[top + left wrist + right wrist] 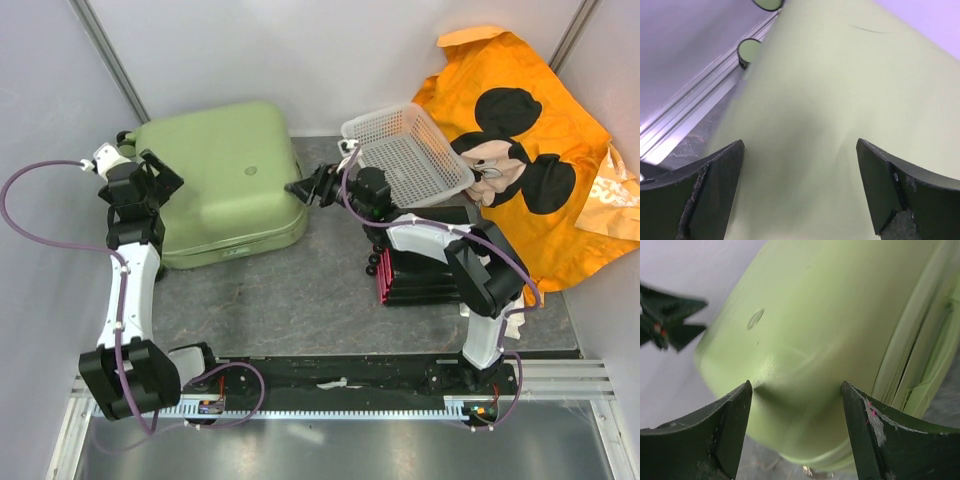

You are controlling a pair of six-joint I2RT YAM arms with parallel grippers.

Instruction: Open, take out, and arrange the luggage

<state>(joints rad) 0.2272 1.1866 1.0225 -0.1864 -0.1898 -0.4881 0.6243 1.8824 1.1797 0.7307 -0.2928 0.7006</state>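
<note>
The luggage [225, 180], a pale green hard-shell suitcase, lies flat and closed at the back left of the table. My left gripper [160, 182] is open at its left edge, and the left wrist view shows the shell [840, 75] filling the space between the fingers of that gripper [800, 142], with a small wheel [749, 50] at the far end. My right gripper [298, 190] is open at the suitcase's near right corner. In the right wrist view that gripper [796, 385] frames the rounded corner [815, 315], with the zipper seam to the right.
A white mesh basket [408, 150] rests tilted behind the right arm. A black box with pink drawers [420, 275] stands under that arm. An orange cartoon-mouse cloth [530, 150] covers the back right. Walls close in on the left and at the back.
</note>
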